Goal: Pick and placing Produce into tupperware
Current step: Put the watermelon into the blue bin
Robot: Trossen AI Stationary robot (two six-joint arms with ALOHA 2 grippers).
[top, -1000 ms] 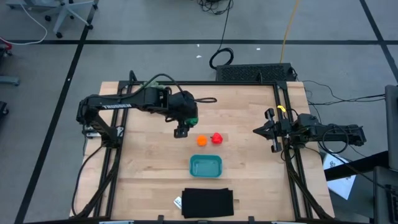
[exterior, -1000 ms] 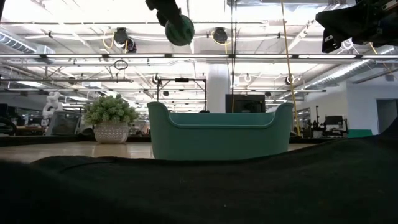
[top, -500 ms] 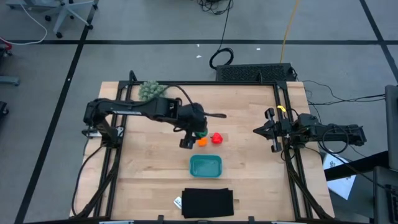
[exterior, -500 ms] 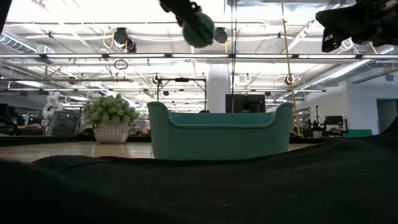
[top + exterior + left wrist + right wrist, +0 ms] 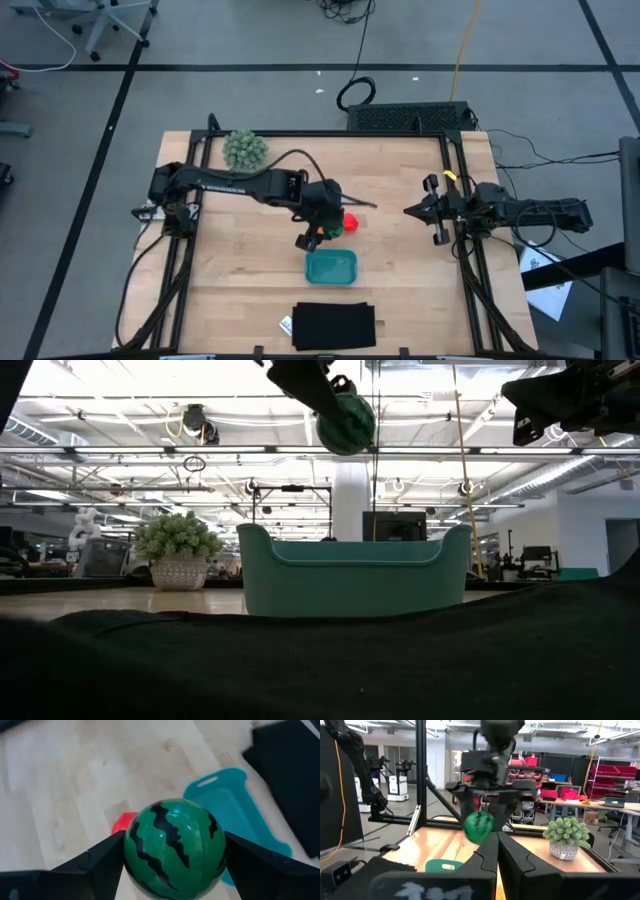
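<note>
Left end effector (image 5: 172, 862) holds the green striped melon piece (image 5: 172, 847) between its fingers, up in the air, well clear of the counter (image 5: 400, 180). From above it sits just beside the teal tupperware (image 5: 331, 266), at the middle of its far edge, not yet over the middle. Low view confirms the melon hangs high above the tub rim, nothing visible inside the tub. Red piece (image 5: 351, 222) lies on the counter just behind the tub; the orange piece is mostly hidden under the arm. Right end effector (image 5: 412, 210) waits at the right edge of the counter, fingers pressed together, holding nothing. Fuzzy ball plant (image 5: 244, 148) at the far-left corner, black mat (image 5: 334, 326) at the near edge, both untouched. Progress: first piece in transit, none placed; judging by this, all three drops remain.
</note>
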